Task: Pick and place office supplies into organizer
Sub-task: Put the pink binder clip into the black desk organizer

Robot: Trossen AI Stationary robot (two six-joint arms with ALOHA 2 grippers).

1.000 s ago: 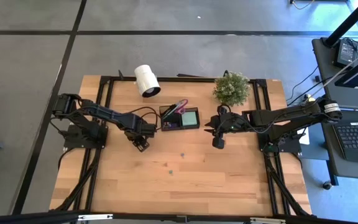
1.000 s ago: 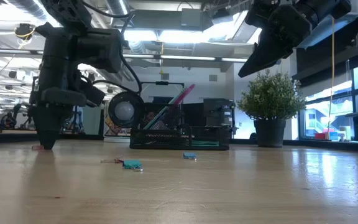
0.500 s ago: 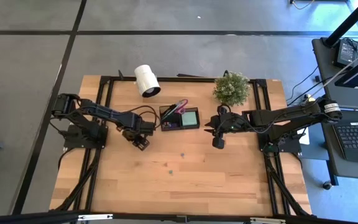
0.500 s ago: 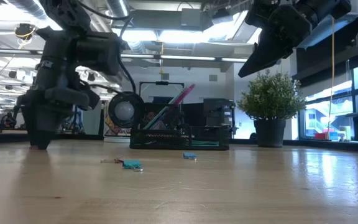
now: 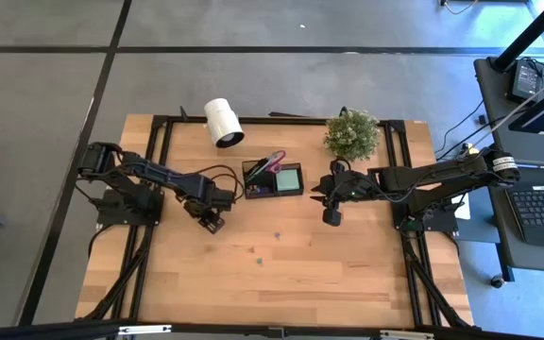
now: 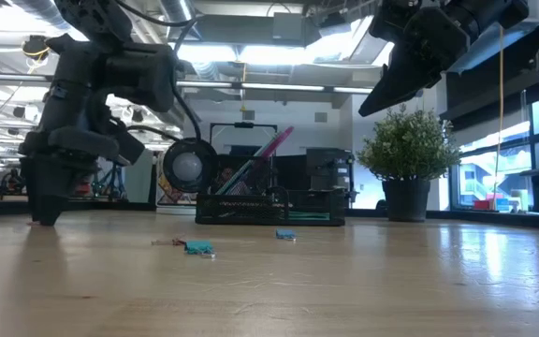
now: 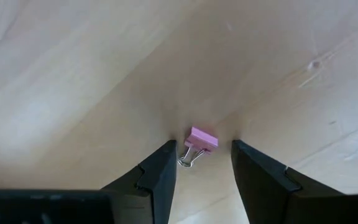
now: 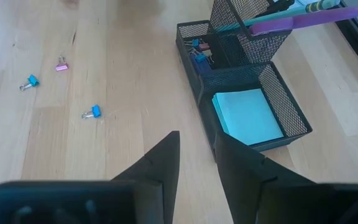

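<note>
My left gripper [image 7: 204, 155] points straight down at the table, left of the organizer, and is open. A small pink binder clip [image 7: 201, 140] lies on the wood between its two fingers, apart from both. In the high view this gripper [image 5: 213, 220] stands low over the wood. The black mesh organizer [image 5: 274, 178] holds purple-handled scissors [image 8: 303, 18], pens, a mint-green sticky pad [image 8: 247, 115] and small clips [image 8: 199, 53]. My right gripper [image 5: 331, 217] hangs open above the table, right of the organizer, with nothing between its fingers [image 8: 197, 143].
Two blue binder clips [image 8: 92, 112] [image 8: 31, 81] and another pink clip [image 8: 61, 65] lie loose on the wood nearer than the organizer. A white lamp [image 5: 223, 121] lies at the far left. A small green plant [image 5: 351, 134] stands at the far right.
My left gripper has shifted a little toward the table's left edge and turned slightly about its upright line, staying low over the wood. My right gripper has kept still.
</note>
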